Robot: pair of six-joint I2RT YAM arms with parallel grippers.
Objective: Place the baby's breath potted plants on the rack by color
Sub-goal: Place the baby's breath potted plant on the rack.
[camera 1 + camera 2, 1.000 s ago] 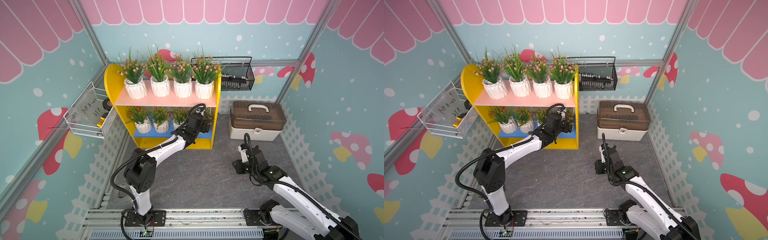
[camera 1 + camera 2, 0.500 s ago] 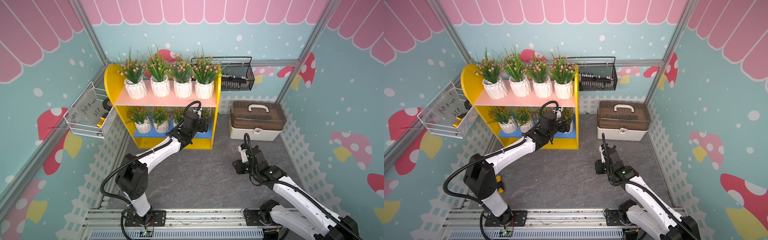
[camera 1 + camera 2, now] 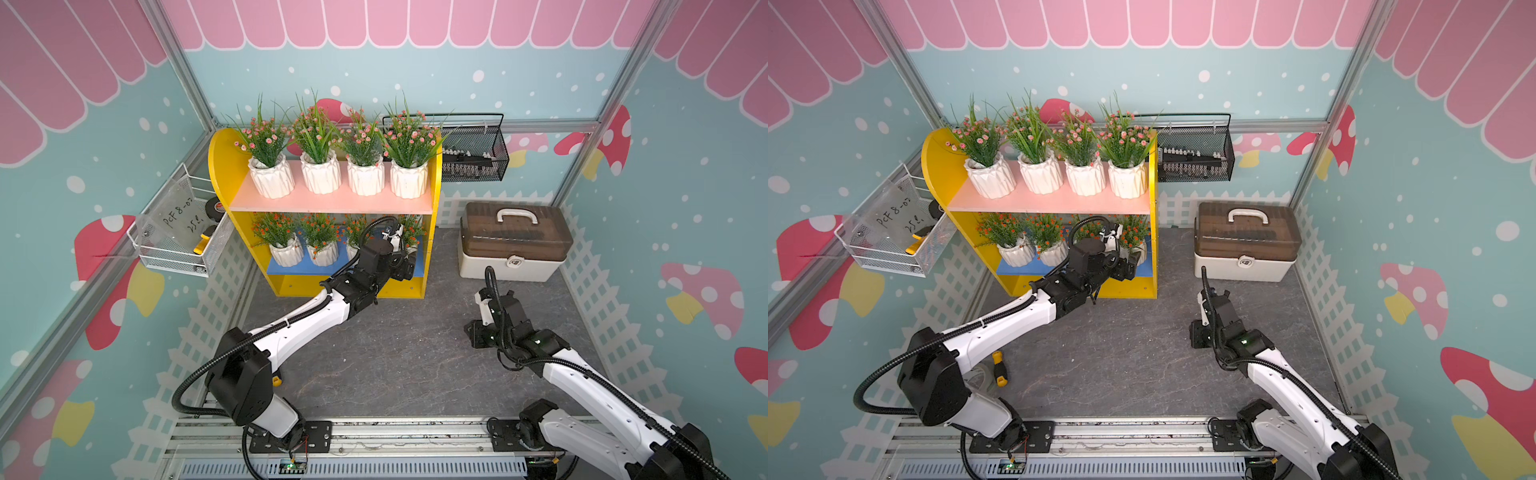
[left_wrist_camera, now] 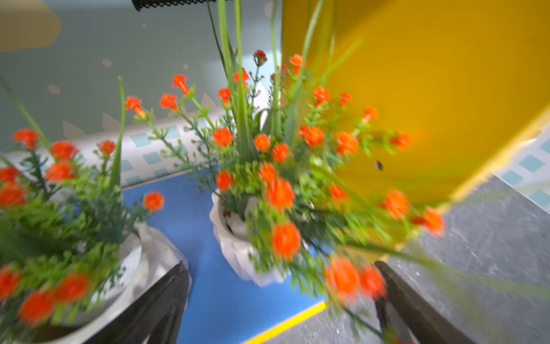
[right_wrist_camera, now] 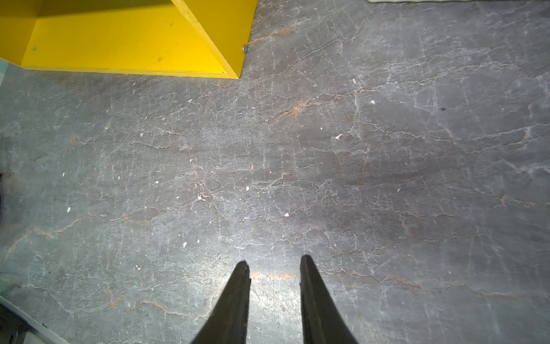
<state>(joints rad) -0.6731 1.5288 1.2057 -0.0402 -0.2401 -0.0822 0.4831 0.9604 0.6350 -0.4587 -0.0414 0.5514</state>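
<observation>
White pot (image 4: 235, 253) half behind blurry orange blossoms (image 4: 285, 239)

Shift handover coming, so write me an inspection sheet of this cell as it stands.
Surface: grey stone-pattern mat, pale specks.
Job's things: four pink plants on the rack's pink board; four orange plants on its blue board.
Clutter: yellow-handled tool on the mat; storage box; black mesh basket, white wire basket.
Pincers: left pincer open before the end orange pot; right pincer slightly open, empty.
Cables: black hoses along both arms.
Surroundings: mushroom-print walls.
</observation>
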